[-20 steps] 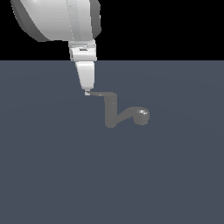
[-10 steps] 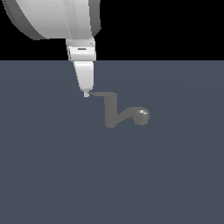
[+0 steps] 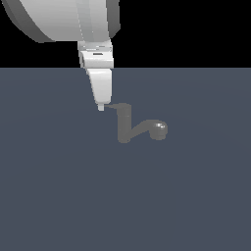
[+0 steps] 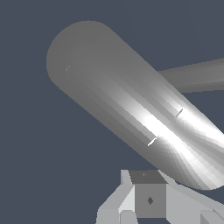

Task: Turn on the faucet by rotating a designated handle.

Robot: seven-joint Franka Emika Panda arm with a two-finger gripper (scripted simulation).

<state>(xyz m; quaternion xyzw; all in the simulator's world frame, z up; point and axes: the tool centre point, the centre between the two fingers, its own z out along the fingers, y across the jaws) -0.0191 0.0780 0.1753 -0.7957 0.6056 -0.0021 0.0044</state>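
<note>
From the exterior view I see the small matte grey faucet (image 3: 128, 125) standing on the flat dark slate-blue surface (image 3: 59, 196), a little above the picture's centre. Its upright cylindrical post carries a curved spout that runs toward the exterior view's right and ends in a round head. The thin, flat, tapered grey handle (image 3: 115, 106) sticks out sideways from the top of the post toward the exterior view's left.

My white gripper (image 3: 101, 107) hangs from the bulky white arm above, and its fingertip sits right at the free end of the handle — touching it or just beside it, I cannot say which. I cannot tell how the jaws stand.

The wrist view is filled by a thick grey cylinder (image 4: 131, 105), lit brightly along one side.
</note>
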